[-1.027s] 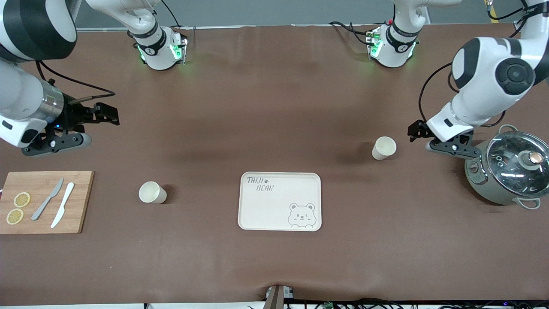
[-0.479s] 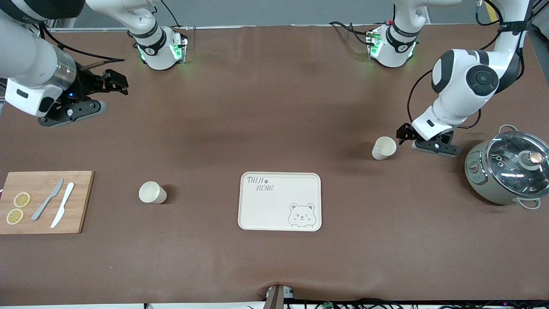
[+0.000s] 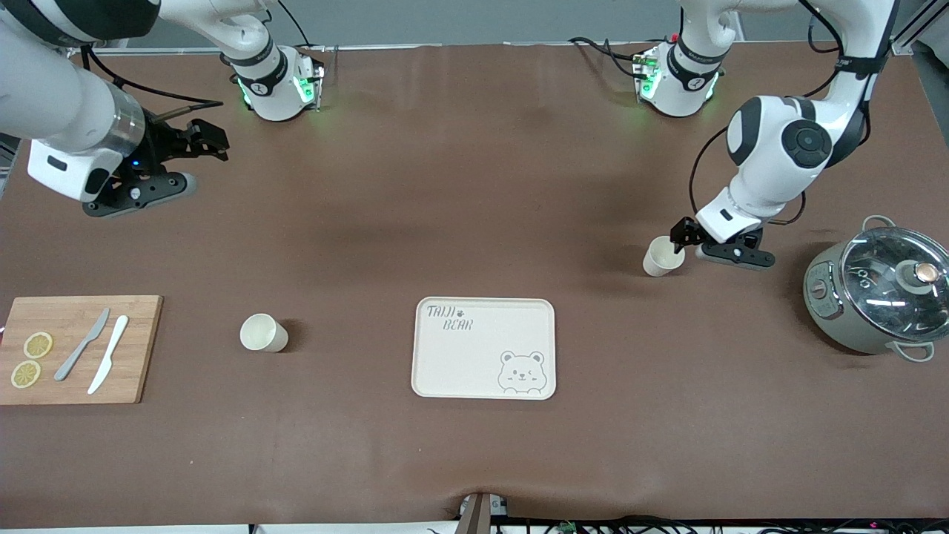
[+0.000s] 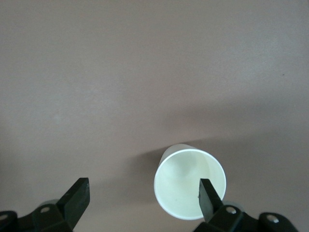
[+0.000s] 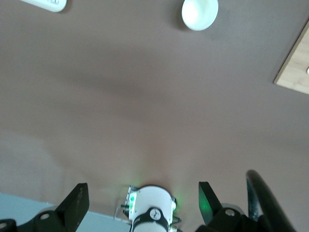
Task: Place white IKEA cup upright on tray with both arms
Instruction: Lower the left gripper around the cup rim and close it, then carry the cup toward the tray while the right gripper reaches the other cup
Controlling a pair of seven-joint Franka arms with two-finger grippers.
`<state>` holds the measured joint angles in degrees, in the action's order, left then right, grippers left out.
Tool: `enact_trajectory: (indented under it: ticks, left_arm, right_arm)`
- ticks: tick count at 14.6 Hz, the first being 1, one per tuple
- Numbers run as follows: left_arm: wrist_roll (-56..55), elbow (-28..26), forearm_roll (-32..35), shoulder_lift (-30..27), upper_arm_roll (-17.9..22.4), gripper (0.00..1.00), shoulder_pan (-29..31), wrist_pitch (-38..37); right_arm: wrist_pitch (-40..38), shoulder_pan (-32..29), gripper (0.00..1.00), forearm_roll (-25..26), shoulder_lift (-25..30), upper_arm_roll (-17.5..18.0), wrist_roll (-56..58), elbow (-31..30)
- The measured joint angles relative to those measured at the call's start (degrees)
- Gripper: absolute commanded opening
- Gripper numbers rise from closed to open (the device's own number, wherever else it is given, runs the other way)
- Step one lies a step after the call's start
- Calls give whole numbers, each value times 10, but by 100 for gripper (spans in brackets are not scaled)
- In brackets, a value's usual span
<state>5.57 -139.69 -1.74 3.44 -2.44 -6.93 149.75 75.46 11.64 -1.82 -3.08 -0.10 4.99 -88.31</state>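
Two white cups stand mouth up on the brown table. One cup is toward the right arm's end; the right wrist view shows it too. The other cup is toward the left arm's end. The cream bear tray lies between them, nearer the front camera, with nothing on it. My left gripper is open right above that cup. In the left wrist view the cup sits between the jaws, close against one finger. My right gripper is open and empty, far from both cups.
A grey pot with a glass lid stands at the left arm's end, close to the left arm. A wooden cutting board with two knives and lemon slices lies at the right arm's end. The arm bases line the table's top edge.
My left gripper has moved from beside the pot to the cup, one finger now over its rim. My right gripper has moved up the view, toward its base.
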Motion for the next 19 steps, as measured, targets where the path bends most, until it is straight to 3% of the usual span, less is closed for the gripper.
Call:
enact_trajectory:
  ticks: [7, 13, 14, 15, 19]
  left_arm:
    - [0, -31, 0, 57, -4, 100, 0, 101]
    - [0, -45, 0, 77, -4, 100, 0, 137]
    - [0, -45, 0, 78, -4, 42, 0, 138]
    - [-7, -45, -2, 79, -4, 0, 0, 138]
    - [-56, -50, -3, 82, -24, 0, 0, 140]
  right_arm:
    - [126, -24, 100, 0, -51, -6, 0, -9]
    - [140, -61, 100, -1, -85, -7, 2, 24]
    - [145, -61, 100, -1, -85, -6, 2, 27]
    - [158, -60, 100, -1, -85, -4, 1, 30]
    - [193, -63, 100, -5, -93, -3, 1, 29]
